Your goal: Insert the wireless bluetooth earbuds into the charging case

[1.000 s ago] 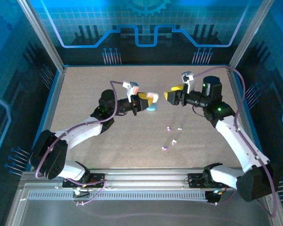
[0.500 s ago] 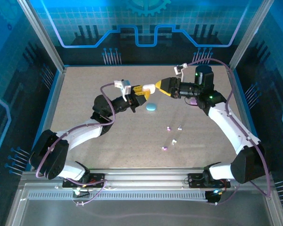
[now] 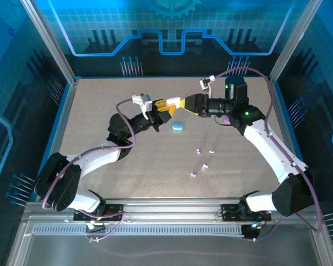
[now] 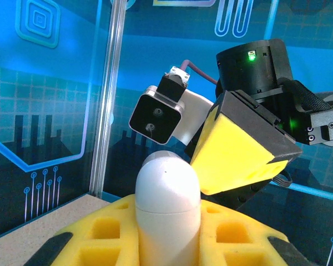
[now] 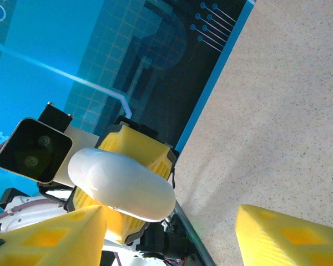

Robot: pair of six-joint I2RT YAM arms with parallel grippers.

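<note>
Approach is just finished beyond the blue case [image 3: 178, 126]: left gripper [image 3: 165, 105] clamped on the white charging case [image 4: 167, 210], right gripper [image 3: 187, 103] arrived with jaws apart around it, probably to open it; earbuds [image 3: 198, 151] lie loose on the blue case's near side.

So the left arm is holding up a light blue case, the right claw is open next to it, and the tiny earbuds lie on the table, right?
Not quite. The left gripper holds a white case, as the left wrist view shows. The light blue case lies on the table. The rest holds.
</note>
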